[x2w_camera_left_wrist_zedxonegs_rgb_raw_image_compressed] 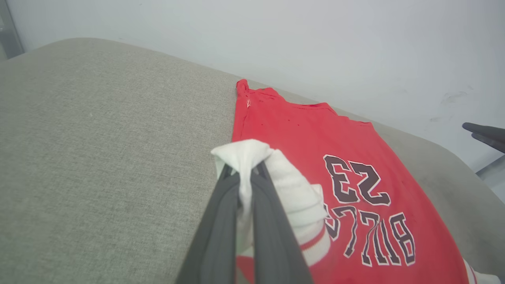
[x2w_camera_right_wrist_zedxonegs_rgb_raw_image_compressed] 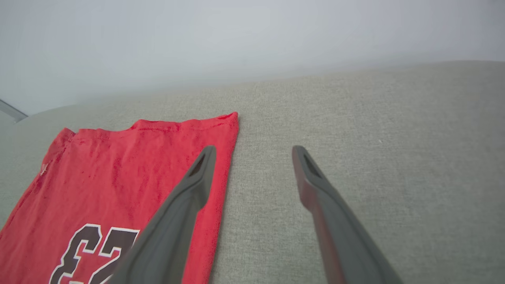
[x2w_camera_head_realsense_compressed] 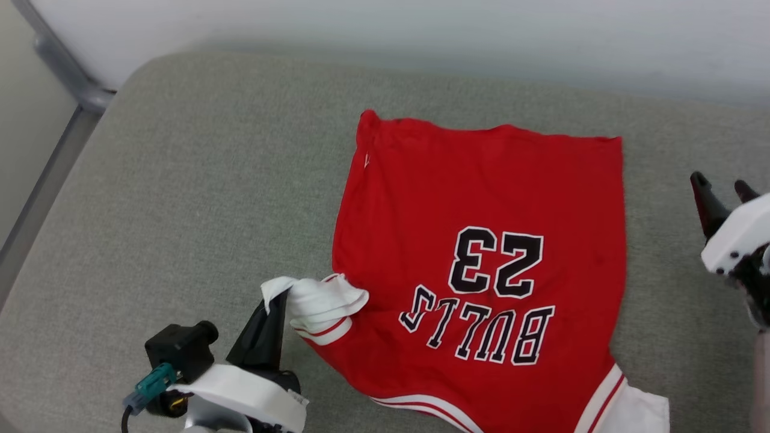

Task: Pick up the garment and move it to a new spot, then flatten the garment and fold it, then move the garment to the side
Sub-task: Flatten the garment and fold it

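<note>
The garment (x2w_camera_head_realsense_compressed: 481, 198), a red jersey with a black "BULLS 23" print, lies spread flat on the grey cushion (x2w_camera_head_realsense_compressed: 198, 180), print upside down toward me. My left gripper (x2w_camera_head_realsense_compressed: 278, 300) is shut on its white left sleeve (x2w_camera_head_realsense_compressed: 322, 300), which is bunched and lifted a little off the cushion; the left wrist view shows the white cloth (x2w_camera_left_wrist_zedxonegs_rgb_raw_image_compressed: 246, 157) pinched between the dark fingers (x2w_camera_left_wrist_zedxonegs_rgb_raw_image_compressed: 272, 221). The other white sleeve (x2w_camera_head_realsense_compressed: 637, 409) lies flat at the lower right. My right gripper (x2w_camera_head_realsense_compressed: 722, 192) hovers open beyond the garment's right edge (x2w_camera_right_wrist_zedxonegs_rgb_raw_image_compressed: 225, 157), holding nothing.
The grey cushion has bare room to the left of the garment (x2w_camera_left_wrist_zedxonegs_rgb_raw_image_compressed: 98, 138) and to its right (x2w_camera_right_wrist_zedxonegs_rgb_raw_image_compressed: 375, 138). A pale wall (x2w_camera_head_realsense_compressed: 421, 30) runs along the back. A metal frame (x2w_camera_head_realsense_compressed: 66, 78) stands at the far left.
</note>
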Controlling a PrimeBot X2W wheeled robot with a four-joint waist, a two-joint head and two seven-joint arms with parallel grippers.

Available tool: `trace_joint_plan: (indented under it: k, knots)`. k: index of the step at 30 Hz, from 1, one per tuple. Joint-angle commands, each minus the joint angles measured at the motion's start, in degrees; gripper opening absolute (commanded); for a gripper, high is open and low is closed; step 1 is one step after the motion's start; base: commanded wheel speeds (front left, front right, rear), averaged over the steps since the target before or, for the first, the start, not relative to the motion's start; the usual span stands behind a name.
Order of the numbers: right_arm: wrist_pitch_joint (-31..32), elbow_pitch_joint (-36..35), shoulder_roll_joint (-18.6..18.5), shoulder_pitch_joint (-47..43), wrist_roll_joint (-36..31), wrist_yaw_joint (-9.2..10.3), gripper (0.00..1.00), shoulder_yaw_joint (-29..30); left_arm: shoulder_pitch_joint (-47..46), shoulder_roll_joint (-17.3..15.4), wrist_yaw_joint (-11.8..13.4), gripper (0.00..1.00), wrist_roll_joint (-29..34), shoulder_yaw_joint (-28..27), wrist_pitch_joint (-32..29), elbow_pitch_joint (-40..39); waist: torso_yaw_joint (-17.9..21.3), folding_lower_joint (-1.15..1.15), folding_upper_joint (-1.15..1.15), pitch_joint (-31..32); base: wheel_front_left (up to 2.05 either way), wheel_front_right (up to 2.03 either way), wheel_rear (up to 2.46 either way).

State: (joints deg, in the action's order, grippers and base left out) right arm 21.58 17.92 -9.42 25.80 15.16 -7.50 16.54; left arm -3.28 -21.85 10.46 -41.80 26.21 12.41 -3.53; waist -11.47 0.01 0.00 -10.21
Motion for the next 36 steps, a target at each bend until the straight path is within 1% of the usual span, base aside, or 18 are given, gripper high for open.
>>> trace_joint_plan:
  k: [1, 4, 7, 12, 15, 18, 20, 21, 22, 24, 25, 29, 32, 36]
  knots:
    - [1.62, 1.65, -0.66, 2.63, -0.06, 0.02, 1.0, -0.01, -1.54, 0.52, -0.53, 0.0, 0.44, 0.32, 0.55, 0.2, -3.57, -0.01, 0.0, -5.09, 0.0, 0.0, 0.0]
    - [8.19, 7.62, -2.62, 10.33, -1.83, 0.02, 1.0, -0.68, -4.03, 2.15, -1.93, 0.0, 1.47, 1.06, 1.28, 0.95, -5.56, -0.01, 0.0, -8.08, 0.0, 0.0, 0.0]
    - [14.0, 12.01, -4.5, 16.83, -4.29, 0.02, 1.0, -0.87, -6.37, 3.6, -3.46, 0.0, 2.08, 1.67, 1.85, 1.57, -7.46, -0.01, 0.0, -10.92, 0.0, 0.0, 0.0]
    - [20.15, 17.08, -5.33, 24.5, -8.74, 0.02, 1.0, -0.93, -9.0, 5.6, -5.5, 0.0, 2.83, 1.59, 2.48, 2.76, -9.48, -0.01, 0.0, -14.83, 0.0, 0.0, 0.0]
    - [23.53, 20.12, -5.35, 26.63, -10.64, 0.03, 1.0, -0.98, -9.86, 6.46, -6.52, 0.0, 3.15, 1.16, 2.57, 3.65, -10.13, -0.01, 0.0, -16.24, 0.0, 0.0, 0.0]
    - [29.62, 24.53, -4.58, 25.62, -12.01, 0.02, 1.0, -1.14, -10.15, 7.34, -7.35, 0.0, 3.47, 0.66, 2.74, 4.63, -10.33, -0.01, 0.0, -16.6, 0.0, 0.0, 0.0]
    - [34.07, 27.04, -3.93, 24.55, -12.35, 0.02, 1.0, -0.15, -10.07, 7.68, -7.84, 0.0, 3.73, 0.16, 2.79, 5.25, -10.24, -0.01, 0.0, -16.56, 0.0, 0.0, 0.0]
    - [36.13, 27.9, -3.75, 23.79, -13.06, 0.02, 0.67, 0.43, -9.98, 7.86, -7.96, 0.0, 3.83, 0.04, 2.82, 5.55, -10.21, -0.01, 0.0, -16.39, 0.0, 0.0, 0.0]
    - [36.55, 27.71, -3.37, 23.62, -13.47, 0.03, 0.0, 1.01, -9.85, 8.09, -8.17, 0.0, 3.84, -0.12, 2.84, 5.83, -10.17, -0.01, 0.0, -16.17, 0.0, 0.0, 0.0]
    - [37.22, 27.27, -2.75, 23.65, -13.98, 0.02, 0.0, 1.84, -9.52, 8.39, -8.49, 0.0, 4.2, -0.46, 2.86, 6.44, -9.94, -0.01, 0.0, -15.47, 0.0, 0.0, 0.0]
    - [36.4, 26.27, -2.75, 24.04, -14.09, 0.02, 0.0, 1.9, -9.36, 8.48, -8.52, 0.0, 4.36, -0.68, 2.87, 6.63, -9.79, -0.01, 0.0, -15.07, 0.0, 0.0, 0.0]
    - [34.45, 23.3, -3.94, 25.03, -14.21, 0.04, 0.0, 1.34, -8.39, 8.32, -8.61, 0.0, 4.59, -1.31, 2.9, 8.02, -8.98, -0.01, 0.0, -12.2, 0.0, 0.0, 0.0]
    - [33.46, 20.98, -5.78, 24.25, -13.41, 0.04, 0.0, -0.77, -6.93, 7.63, -8.12, 0.0, 3.93, -1.78, 2.52, 9.52, -7.71, -0.01, 0.0, -9.01, 0.0, 0.0, 0.0]
    - [33.3, 17.27, -7.49, 19.76, -9.99, 0.04, 0.0, -4.49, -4.41, 6.29, -6.96, 0.0, 3.19, -2.7, 1.78, 10.87, -5.13, -0.01, 0.0, -3.84, 0.0, 0.0, 0.0]
